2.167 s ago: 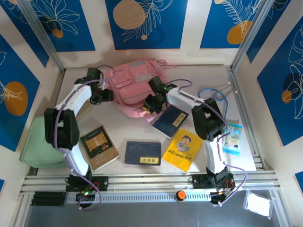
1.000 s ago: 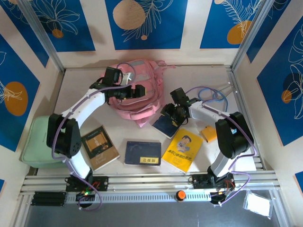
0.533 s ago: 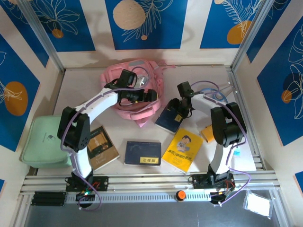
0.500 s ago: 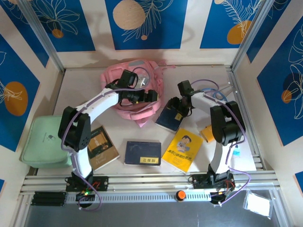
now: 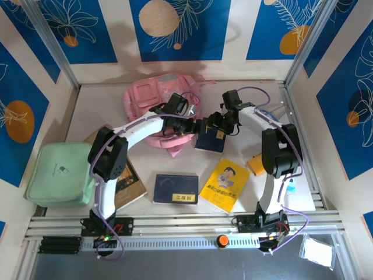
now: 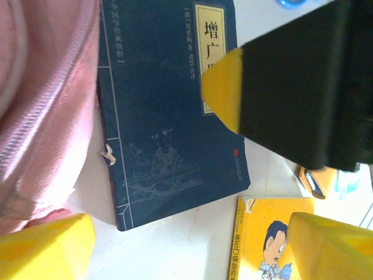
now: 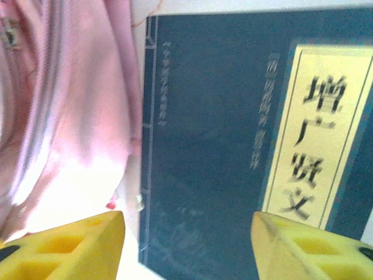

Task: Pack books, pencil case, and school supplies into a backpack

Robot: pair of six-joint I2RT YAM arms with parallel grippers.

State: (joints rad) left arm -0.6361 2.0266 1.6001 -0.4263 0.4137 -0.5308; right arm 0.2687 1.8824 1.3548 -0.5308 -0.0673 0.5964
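A dark navy book (image 5: 210, 142) lies flat on the table (image 5: 93, 111), its spine edge against the pink backpack (image 5: 148, 105). Both hands hover over it: left hand (image 6: 186, 248) wide, right hand (image 7: 186, 242) parted, neither gripping anything.

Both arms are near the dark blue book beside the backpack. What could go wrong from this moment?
1. The left gripper and the right gripper are both open and crowd over the same navy book, so they might collide.
2. The book lies flat with one edge right beside the pink backpack. A closing finger could pinch fabric instead of the thin cover.
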